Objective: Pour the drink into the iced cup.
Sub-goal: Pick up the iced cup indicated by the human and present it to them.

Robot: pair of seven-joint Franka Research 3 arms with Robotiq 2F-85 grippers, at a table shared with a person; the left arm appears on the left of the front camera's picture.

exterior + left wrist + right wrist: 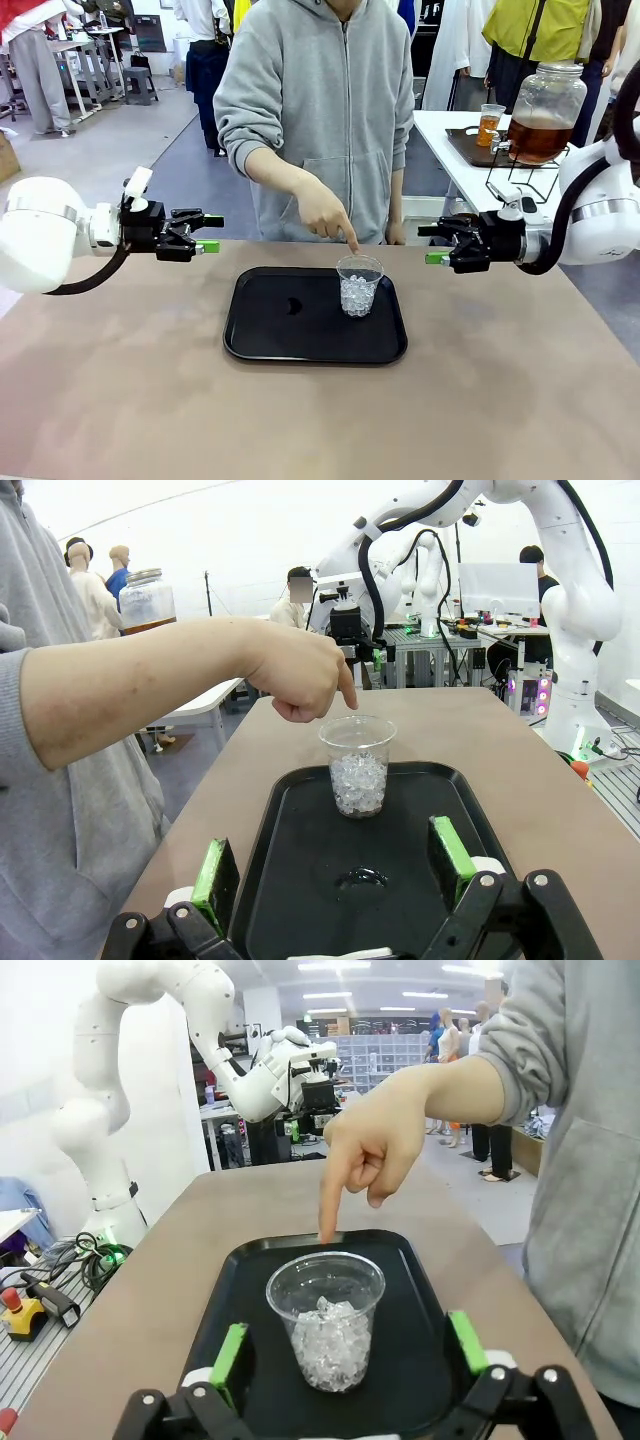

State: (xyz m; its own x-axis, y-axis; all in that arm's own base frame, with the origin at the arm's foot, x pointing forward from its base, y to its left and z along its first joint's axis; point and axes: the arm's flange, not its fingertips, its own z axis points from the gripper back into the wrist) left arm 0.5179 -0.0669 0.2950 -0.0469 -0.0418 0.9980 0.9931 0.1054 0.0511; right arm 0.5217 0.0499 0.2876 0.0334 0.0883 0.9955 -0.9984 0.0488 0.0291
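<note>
Iced cup [359,287] sits on the tray [290,340] in the middle of the table [120,400]. The person's hand [325,213] is pointing at it, probably marking the target. Left gripper [208,233] and right gripper [432,244] hover wide open and empty on either side. The drink [538,140] is off in the jar [545,95] behind.

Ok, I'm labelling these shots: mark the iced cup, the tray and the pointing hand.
iced cup [360,290], front view, on its ice-filled lower wall.
tray [265,340], front view, on bare floor left of the cup.
pointing hand [368,1145], right wrist view, on the knuckles.
</note>
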